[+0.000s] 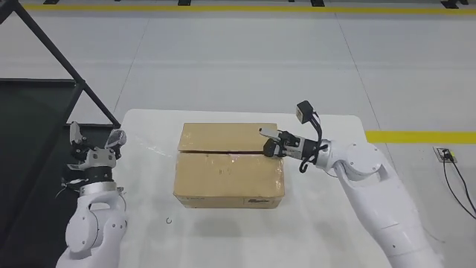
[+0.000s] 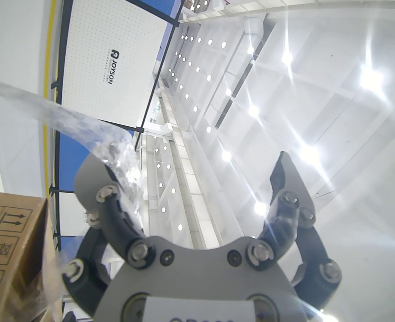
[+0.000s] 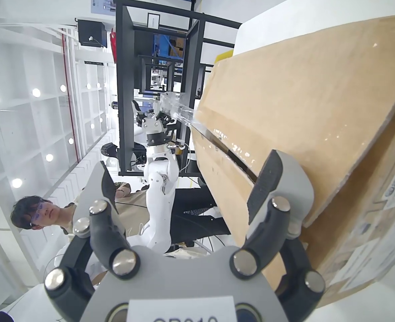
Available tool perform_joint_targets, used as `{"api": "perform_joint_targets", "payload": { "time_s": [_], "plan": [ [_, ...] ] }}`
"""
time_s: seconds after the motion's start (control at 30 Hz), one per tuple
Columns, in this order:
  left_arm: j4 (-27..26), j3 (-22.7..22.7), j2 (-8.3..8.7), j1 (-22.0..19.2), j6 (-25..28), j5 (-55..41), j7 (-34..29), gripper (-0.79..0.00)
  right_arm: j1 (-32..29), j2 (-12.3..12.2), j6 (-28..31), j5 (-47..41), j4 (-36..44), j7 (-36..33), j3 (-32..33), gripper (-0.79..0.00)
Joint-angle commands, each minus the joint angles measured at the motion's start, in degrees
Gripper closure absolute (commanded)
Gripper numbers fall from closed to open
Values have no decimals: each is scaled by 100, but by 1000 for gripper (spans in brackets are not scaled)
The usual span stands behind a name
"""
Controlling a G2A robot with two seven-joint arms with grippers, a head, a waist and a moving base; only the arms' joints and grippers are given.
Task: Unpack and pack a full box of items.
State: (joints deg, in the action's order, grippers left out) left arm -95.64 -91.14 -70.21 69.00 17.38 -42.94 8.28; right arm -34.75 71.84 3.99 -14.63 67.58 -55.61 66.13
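Box (image 1: 230, 167) from the top camera: plain brown cardboard, flaps folded shut, sitting about mid-way across the white table (image 1: 305, 219). The seam (image 1: 223, 152) between the two top flaps runs the long way, side to side, so the long axis goes from one arm toward the other. Right gripper (image 1: 266, 140) is at the box's right end by that seam, fingers spread. Left gripper (image 1: 95, 138) is well off the box's left end, pointing up, fingers spread too. There's a faint shiny strip of clear tape (image 1: 145, 147) between it and the box, hard to make out here. Also a tiny speck (image 1: 169, 219) on the table in front of the box, too small to tell what.

Left wrist camera: the box (image 2: 13, 236) is cut off at the edge, one corner in frame, with printed handling symbols on its side. Left gripper (image 2: 189, 169) is wide open, and the tape (image 2: 60, 115) is stuck on one finger and trails away, crinkled near the finger.

Right wrist camera: box (image 3: 301, 102) runs lengthwise away from the camera, stickers on the near end, partly cut off. Right gripper (image 3: 189, 169) is spread, one finger at the near edge of the top flaps by the dark seam (image 3: 231, 155) (can't tell if it's touching), the other in free air. Tape (image 3: 180, 108) comes off the seam's far end over to the left gripper (image 3: 152, 115).
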Motion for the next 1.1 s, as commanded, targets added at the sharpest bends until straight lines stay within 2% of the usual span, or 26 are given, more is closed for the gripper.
{"api": "perform_joint_targets", "payload": {
  "time_s": [0.0, 0.23, 0.6, 1.07],
  "plan": [
    [-121, -9, -12, 123, 122, 164, 59, -785, 25, 6, -4, -25, -55, 44, -13, -785],
    [-398, -36, -57, 276, 345, 670, 307, -785, 80, 17, -91, 6, -125, 167, -81, -785],
    [-700, -48, -113, 91, 202, 1154, 417, -785, 82, 18, -151, 11, -159, 155, -155, -785],
    [-1296, 463, -205, -41, -237, 1585, 123, -785, -148, -48, -350, 109, 162, 453, 8, -785]
  ]
}}
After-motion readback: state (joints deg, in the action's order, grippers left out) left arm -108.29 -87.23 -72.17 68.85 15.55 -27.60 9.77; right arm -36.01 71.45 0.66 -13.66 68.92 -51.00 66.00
